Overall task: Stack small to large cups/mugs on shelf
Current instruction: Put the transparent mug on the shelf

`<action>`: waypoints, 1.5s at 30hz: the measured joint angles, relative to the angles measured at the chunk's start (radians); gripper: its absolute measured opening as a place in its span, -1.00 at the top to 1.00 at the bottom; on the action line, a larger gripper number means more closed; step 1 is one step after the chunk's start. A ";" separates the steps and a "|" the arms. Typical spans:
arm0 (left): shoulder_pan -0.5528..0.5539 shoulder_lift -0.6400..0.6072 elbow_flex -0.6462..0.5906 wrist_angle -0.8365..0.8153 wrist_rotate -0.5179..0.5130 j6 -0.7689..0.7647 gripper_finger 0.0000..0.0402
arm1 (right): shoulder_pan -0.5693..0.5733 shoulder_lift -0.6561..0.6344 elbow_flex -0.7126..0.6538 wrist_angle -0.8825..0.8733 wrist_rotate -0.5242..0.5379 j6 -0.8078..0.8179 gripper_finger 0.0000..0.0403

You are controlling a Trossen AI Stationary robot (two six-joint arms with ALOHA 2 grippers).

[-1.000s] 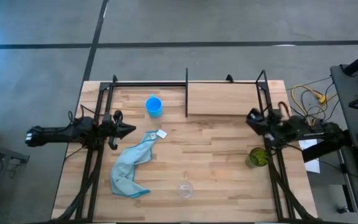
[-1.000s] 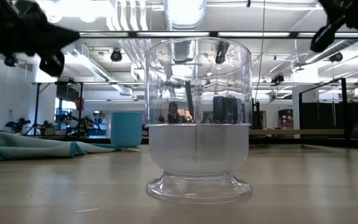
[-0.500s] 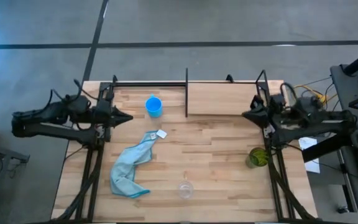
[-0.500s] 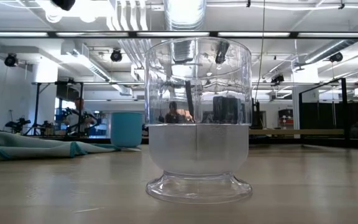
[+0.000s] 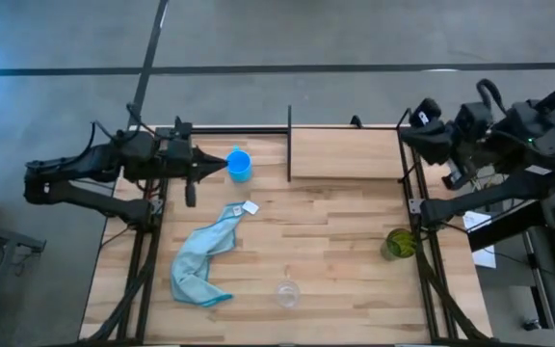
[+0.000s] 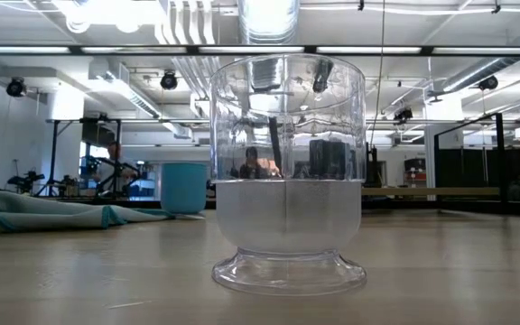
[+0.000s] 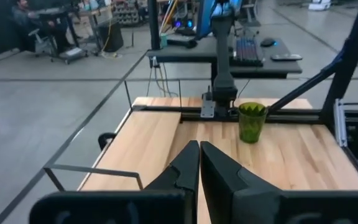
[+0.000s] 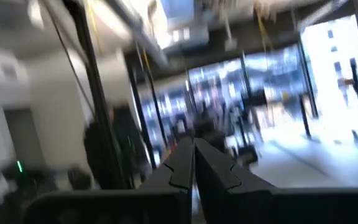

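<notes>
The small clear cup (image 5: 288, 293) stands upright on its foot near the table's near edge and fills the low view (image 6: 287, 171). The blue mug (image 5: 239, 164) stands at the far left, also in the low view (image 6: 185, 187). The olive-green cup (image 5: 400, 244) stands at the right edge, also in the left wrist view (image 7: 252, 121). The shelf (image 5: 345, 154) lies at the far right. My left gripper (image 5: 224, 166) is shut and empty, raised above the table just left of the blue mug. My right gripper (image 5: 405, 135) is shut and empty, raised by the shelf's far right corner.
A light blue cloth (image 5: 205, 255) lies crumpled on the table's left half, between the blue mug and the clear cup. Black frame rods (image 5: 289, 145) border the shelf and run along the table's far edge. Cables (image 5: 475, 149) lie off the right edge.
My left gripper has gone toward the far edge and then right, toward the blue mug. My right gripper has swung toward the far right corner and tipped up toward the room. Both have risen out of the top of the low view. The cups have not moved.
</notes>
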 joint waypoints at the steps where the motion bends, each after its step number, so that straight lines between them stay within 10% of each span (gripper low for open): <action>1: 0.000 0.013 0.004 0.000 -0.001 -0.013 1.00 | 0.000 0.015 0.034 -0.073 -0.002 0.001 0.96; 7: 0.000 0.098 0.063 -0.004 0.034 -0.261 1.00 | 0.000 0.080 0.192 -0.651 -0.002 0.079 0.96; 12: -0.001 0.172 0.114 -0.034 0.301 -0.295 1.00 | 0.000 0.097 0.194 -0.939 -0.002 0.169 0.96; 34: -0.019 0.580 0.144 -0.098 0.795 -0.393 1.00 | 0.000 0.110 0.138 -0.968 -0.002 0.168 0.96; 45: -0.021 0.676 0.145 0.323 0.826 -0.291 1.00 | 0.000 0.110 0.138 -0.967 0.043 0.179 0.96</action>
